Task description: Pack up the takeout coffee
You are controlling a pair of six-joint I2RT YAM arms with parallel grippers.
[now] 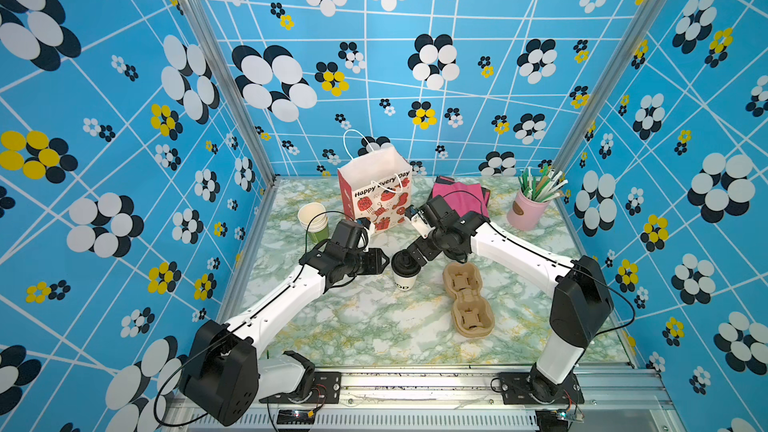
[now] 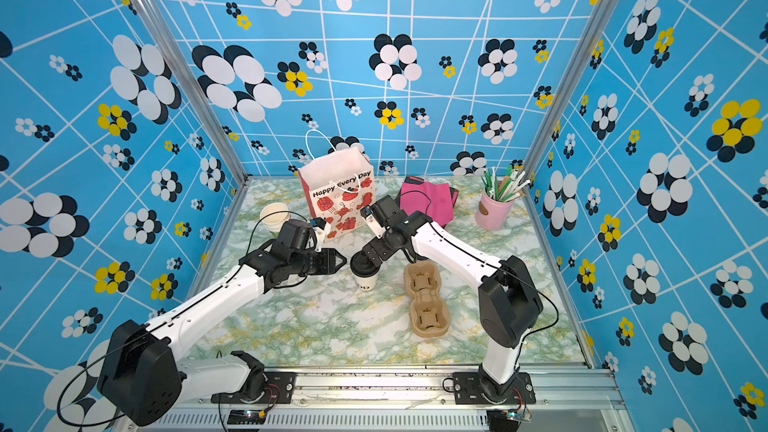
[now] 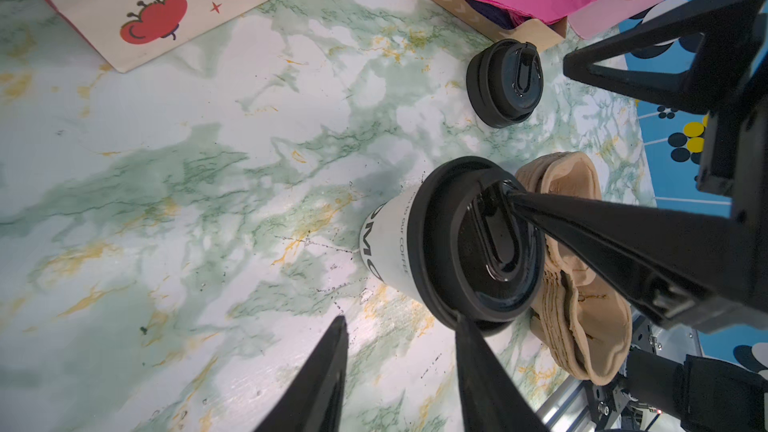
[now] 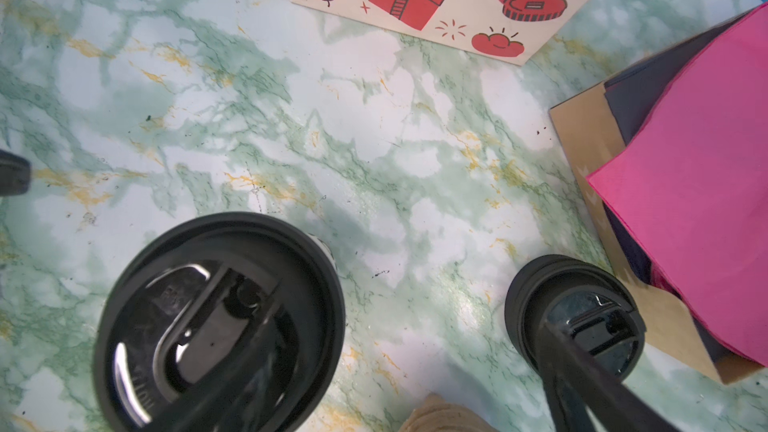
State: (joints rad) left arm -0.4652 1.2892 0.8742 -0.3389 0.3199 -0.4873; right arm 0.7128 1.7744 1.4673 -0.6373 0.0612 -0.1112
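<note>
While the green-veined marble tabletop [image 1: 365, 334] gives flat footing, the tall white paper gift bag with red prints [image 1: 376, 193] at its back is light. I judge that a load brought down on its rim rather than through its mouth could fold the paper or tip the bag. The brown moulded-pulp two-cup carrier [image 1: 468, 300] lies mid-table, close enough that a toppled drink might spill onto it. The takeout coffee, a small white paper cup with a black plastic sip lid [image 1: 404, 275], stands upright just beside that carrier and in front of the bag, gripped by neither arm. A sideways nudge at lid height could knock it over, and a hard press could unseat the lid. The right gripper [image 3: 536, 130] is spread wide and empty, one fingertip [image 3: 540, 214] resting on the lid's top. The left gripper [image 3: 399, 320] is partly open and empty, the cup outside its jaws; one finger [image 3: 478, 367] reaches the lid's rim, contact unclear.
</note>
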